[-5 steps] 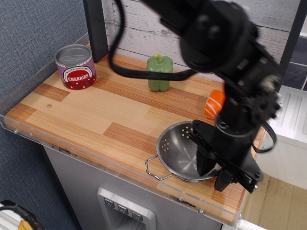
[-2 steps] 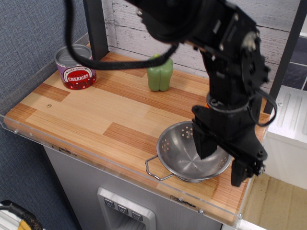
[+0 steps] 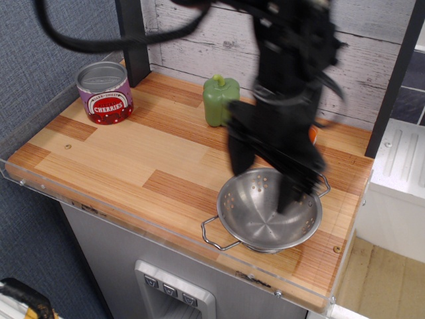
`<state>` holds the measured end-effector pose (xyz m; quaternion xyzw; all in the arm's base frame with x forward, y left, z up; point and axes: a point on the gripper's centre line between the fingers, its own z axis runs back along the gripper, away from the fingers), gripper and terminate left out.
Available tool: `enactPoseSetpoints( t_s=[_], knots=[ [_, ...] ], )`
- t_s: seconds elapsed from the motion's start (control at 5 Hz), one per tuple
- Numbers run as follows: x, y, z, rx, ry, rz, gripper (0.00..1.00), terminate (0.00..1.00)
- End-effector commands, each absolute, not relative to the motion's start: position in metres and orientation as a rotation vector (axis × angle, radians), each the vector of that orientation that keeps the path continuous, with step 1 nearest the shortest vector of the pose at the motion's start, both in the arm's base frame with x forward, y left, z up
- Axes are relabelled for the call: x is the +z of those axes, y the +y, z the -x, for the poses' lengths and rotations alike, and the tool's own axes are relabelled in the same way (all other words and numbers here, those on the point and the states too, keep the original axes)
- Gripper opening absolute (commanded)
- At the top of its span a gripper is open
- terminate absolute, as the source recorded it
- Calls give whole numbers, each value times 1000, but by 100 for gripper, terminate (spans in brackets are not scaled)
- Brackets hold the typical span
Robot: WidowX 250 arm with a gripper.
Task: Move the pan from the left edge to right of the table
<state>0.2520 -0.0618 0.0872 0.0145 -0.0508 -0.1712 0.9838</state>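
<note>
Shiny steel pan [image 3: 265, 216] w/ holes, striped tan/red-brown table [image 3: 133, 156], purple can [image 3: 104, 93], green pepper [image 3: 218, 100]

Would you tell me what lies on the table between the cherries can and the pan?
Nothing: in the only view, bare wooden table stretches from the cherries can to the pan.

- Single fixed view, set above and in front of the tabletop [image 3: 126, 156], looking down at a steep slant.
- Faces toward the white plank wall [image 3: 199, 46] at the back; blue-grey wall [image 3: 40, 53] along the left.
- Near enough to fill most of the frame with the tabletop, front acrylic edge [image 3: 133, 226] running diagonally from left to lower right.
- Grey base [image 3: 119, 266] and a strip of floor [image 3: 385, 279] seen below.
- Upper frame partly blocked by the blurred black arm [image 3: 285, 100].
- No second view to compare.
</note>
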Motion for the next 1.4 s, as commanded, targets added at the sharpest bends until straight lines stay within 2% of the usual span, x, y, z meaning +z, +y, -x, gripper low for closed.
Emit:
enactPoseSetpoints(
  t_s=[0.0,0.2,0.4,0.6,0.8,1.0,1.2],
  knots=[
    [109,-6,-270,-251,-141,-37,100,0],
    [115,6,-282,-239,-113,-89,100,0],
    [121,27,-273,-185,-103,-102,100,0],
    [137,60,-257,-118,-142,-65,100,0],
    [153,87,-247,-75,-191,-124,100,0],
    [154,113,-241,17,-188,-152,100,0],
    [154,113,-241,17,-188,-152,100,100]
  ],
)
